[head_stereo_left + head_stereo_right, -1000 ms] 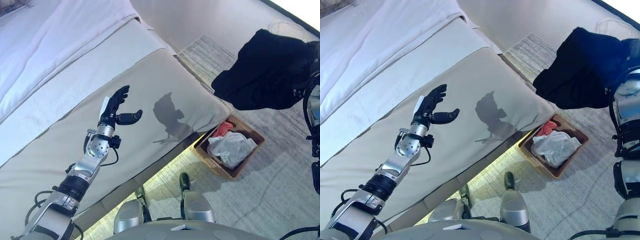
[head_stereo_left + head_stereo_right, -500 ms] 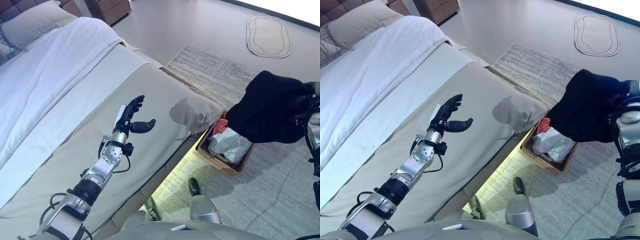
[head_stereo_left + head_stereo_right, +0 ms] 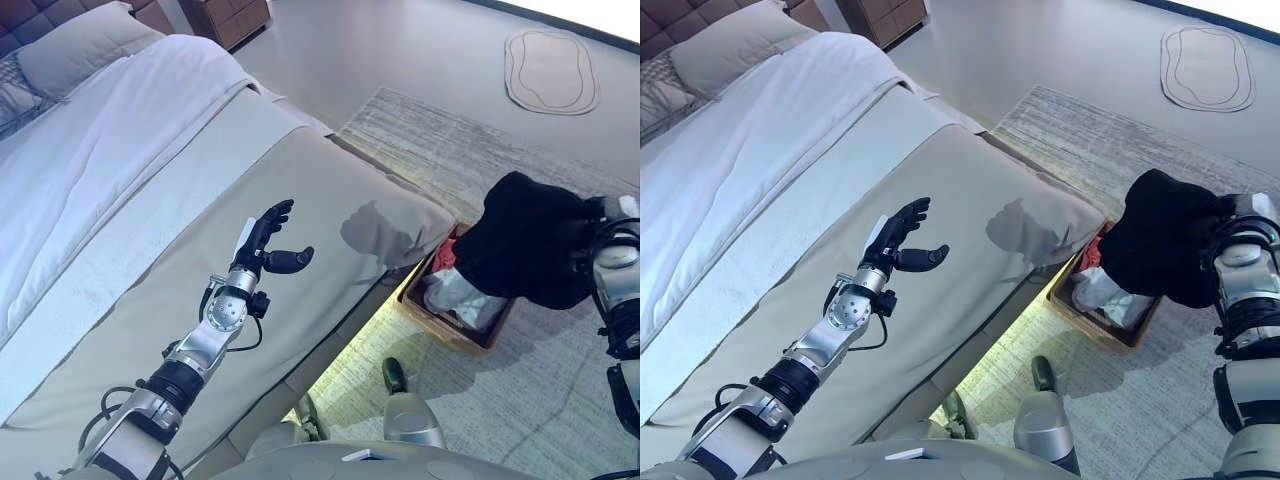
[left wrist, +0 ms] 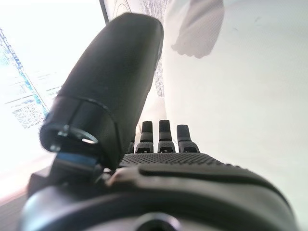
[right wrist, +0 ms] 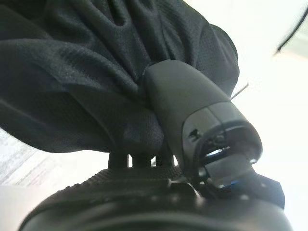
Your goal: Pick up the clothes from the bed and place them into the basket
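Note:
My right hand (image 5: 192,120) is shut on a black garment (image 3: 525,240), which hangs over the brown basket (image 3: 425,312) on the floor by the bed's foot corner. The garment also shows in the right eye view (image 3: 1160,235) and the right wrist view (image 5: 86,62). The basket holds a white cloth (image 3: 450,295) and a red cloth (image 3: 442,255). My left hand (image 3: 265,235) is open and empty, raised above the beige cover of the bed (image 3: 180,200); its straight fingers (image 4: 161,137) show in the left wrist view.
The bed has white bedding (image 3: 90,150) and a pillow (image 3: 75,45) at its head. A grey rug (image 3: 470,160) lies under the basket. A small oval mat (image 3: 550,70) lies on the floor farther off. A wooden dresser (image 3: 225,15) stands at the back.
My right hand has lowered the black garment down over the basket. The camera has shifted, showing more of the bed's head. My left hand has stayed raised and open.

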